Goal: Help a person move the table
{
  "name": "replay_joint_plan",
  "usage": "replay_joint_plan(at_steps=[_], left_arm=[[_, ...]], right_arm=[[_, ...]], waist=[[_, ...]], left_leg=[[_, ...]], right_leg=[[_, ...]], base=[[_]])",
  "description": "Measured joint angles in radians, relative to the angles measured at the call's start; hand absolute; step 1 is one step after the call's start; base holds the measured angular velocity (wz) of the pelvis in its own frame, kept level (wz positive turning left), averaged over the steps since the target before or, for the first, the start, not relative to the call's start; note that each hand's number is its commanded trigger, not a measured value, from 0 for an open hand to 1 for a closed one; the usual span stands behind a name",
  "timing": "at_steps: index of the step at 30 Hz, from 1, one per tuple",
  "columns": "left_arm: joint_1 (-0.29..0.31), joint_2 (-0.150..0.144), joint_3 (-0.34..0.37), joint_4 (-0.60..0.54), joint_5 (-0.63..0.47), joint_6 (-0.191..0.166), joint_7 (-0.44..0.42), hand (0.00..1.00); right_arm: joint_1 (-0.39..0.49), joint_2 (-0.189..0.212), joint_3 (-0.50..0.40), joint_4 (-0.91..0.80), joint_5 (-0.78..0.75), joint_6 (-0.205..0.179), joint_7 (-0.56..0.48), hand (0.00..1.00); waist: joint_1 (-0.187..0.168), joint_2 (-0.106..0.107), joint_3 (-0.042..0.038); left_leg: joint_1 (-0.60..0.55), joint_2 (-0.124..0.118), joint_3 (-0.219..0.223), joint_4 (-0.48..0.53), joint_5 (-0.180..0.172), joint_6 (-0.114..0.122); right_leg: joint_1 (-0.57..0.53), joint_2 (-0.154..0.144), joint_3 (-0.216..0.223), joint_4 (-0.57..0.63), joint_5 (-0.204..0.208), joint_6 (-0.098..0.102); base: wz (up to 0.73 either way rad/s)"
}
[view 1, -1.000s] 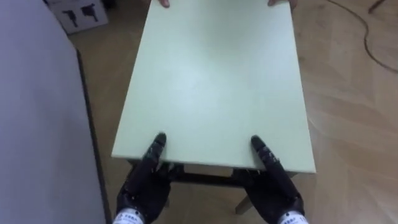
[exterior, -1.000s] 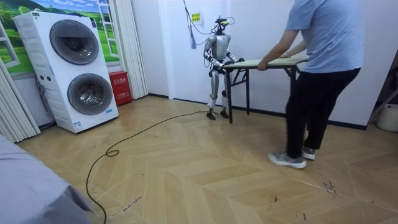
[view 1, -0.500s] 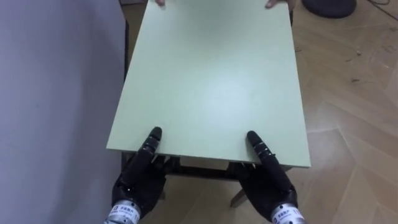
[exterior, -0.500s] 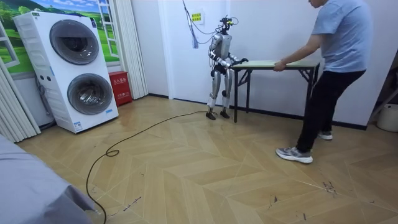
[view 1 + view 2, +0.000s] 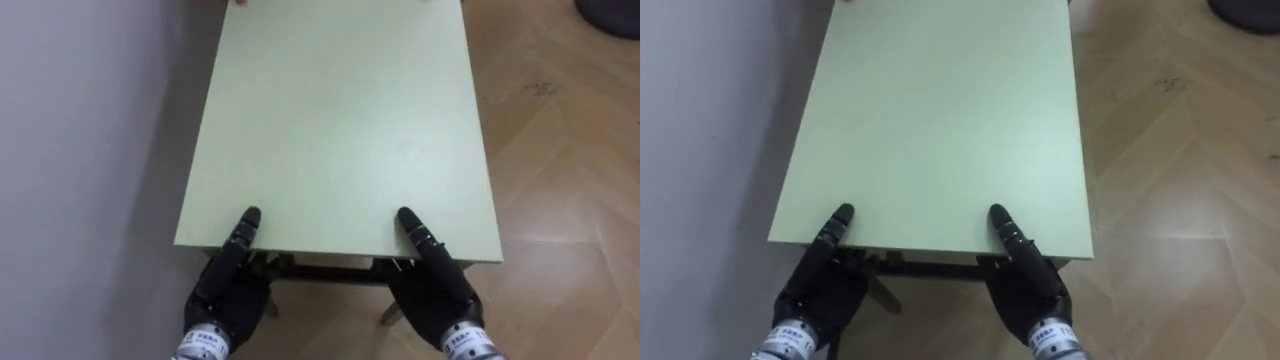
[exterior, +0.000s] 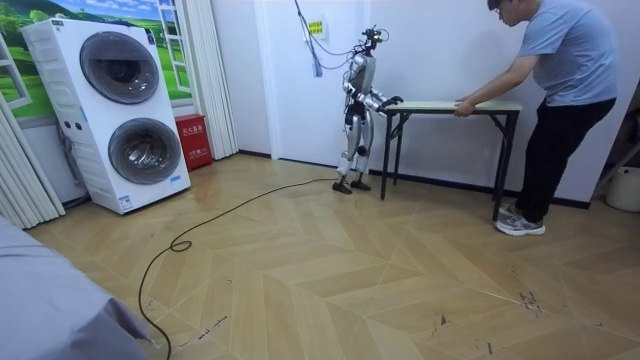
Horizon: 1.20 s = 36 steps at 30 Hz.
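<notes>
A pale green table (image 5: pixel 340 120) stretches away from me, its near edge just in front of my body. My left hand (image 5: pixel 225 295) grips that edge at the left, thumb lying on the top and palm below the board. My right hand (image 5: pixel 435 290) holds the edge the same way at the right. In the room view I stand upright at the end of the table (image 6: pixel 450 104) on the room view's left. A person (image 6: pixel 565 90) leans over the far end with both hands on the tabletop.
A white wall (image 5: pixel 90 150) runs close along the table's left side. Wooden herringbone floor (image 5: pixel 560 180) lies open to the right. Stacked washing machines (image 6: pixel 120 110) and a dark cable (image 6: pixel 200 225) on the floor are off toward the room view's left.
The table has swung and shifted toward the room view's right, now lying along the wall. The person stepped right with it. My hands keep the same hold on the near edge.
</notes>
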Motion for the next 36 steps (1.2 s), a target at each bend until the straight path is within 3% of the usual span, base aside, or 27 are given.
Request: replay_joint_plan(at_steps=[2,4,6,8,9,11,13,25,36], left_arm=[[-0.001,0.000,-0.003,0.000,0.001,0.010,0.009,1.00],[-0.001,0.001,-0.005,0.000,0.002,0.011,0.016,1.00],[0.000,0.000,-0.009,0.000,0.002,0.010,0.021,1.00],[-0.004,-0.006,-0.012,0.003,0.003,0.002,0.026,1.00],[-0.009,-0.005,-0.013,0.007,0.003,0.002,0.028,1.00],[-0.024,0.001,-0.021,0.031,0.004,0.003,0.035,1.00],[-0.024,-0.001,-0.031,0.041,0.007,0.005,0.040,1.00],[-0.027,0.010,-0.044,0.041,0.007,0.010,0.047,1.00],[-0.024,0.012,-0.048,0.040,0.012,0.007,0.047,1.00]], right_arm=[[0.008,-0.001,-0.002,0.000,0.000,0.000,-0.003,1.00],[0.008,0.001,-0.002,0.000,0.000,0.000,-0.011,1.00],[0.008,0.004,-0.002,0.000,0.002,0.007,-0.019,1.00],[0.008,0.020,-0.005,0.000,-0.005,0.013,-0.030,1.00],[0.009,0.021,-0.005,0.000,-0.005,0.013,-0.032,1.00],[0.024,0.025,-0.012,0.002,-0.004,0.013,-0.039,1.00],[0.039,0.022,-0.017,0.004,0.001,0.012,-0.039,1.00],[0.036,-0.014,-0.002,0.004,0.045,0.012,-0.055,1.00],[0.036,-0.011,0.000,0.008,0.047,0.011,-0.056,1.00]], waist=[[0.009,0.000,-0.0003],[0.014,-0.001,-0.0005],[0.017,0.000,-0.0006],[0.012,0.001,-0.0004],[0.011,0.003,-0.0002],[0.002,0.007,0.0000],[-0.020,0.009,-0.0004],[-0.016,0.013,-0.0012],[-0.009,0.007,-0.0015]], left_leg=[[0.011,-0.002,0.003,0.000,0.002,0.004],[0.020,-0.003,0.005,0.000,0.007,0.013],[0.031,-0.003,-0.009,0.001,0.012,0.021],[0.033,-0.005,-0.027,0.002,0.010,0.023],[0.034,-0.005,-0.028,0.002,0.009,0.025],[0.054,-0.004,-0.014,0.002,-0.007,0.050],[0.069,-0.002,0.006,-0.004,-0.009,0.050],[0.093,0.017,0.015,-0.034,-0.017,0.062],[0.110,0.023,0.026,-0.049,-0.017,0.063]], right_leg=[[0.000,-0.008,0.026,0.006,0.005,0.007],[-0.003,-0.011,0.023,0.034,0.001,0.013],[-0.033,-0.020,0.023,0.103,-0.020,0.037],[-0.096,-0.043,0.028,0.146,-0.033,0.042],[-0.114,-0.048,0.033,0.145,-0.030,0.040],[-0.163,-0.062,0.052,0.151,0.018,0.036],[-0.145,-0.059,0.054,0.158,0.016,0.035],[-0.090,-0.031,0.069,0.073,0.054,0.039],[-0.071,-0.024,0.081,0.047,0.068,0.039]], base=[[-0.07],[-0.05],[-0.07],[0.03],[0.18],[0.36],[0.41],[0.01],[-0.02]])
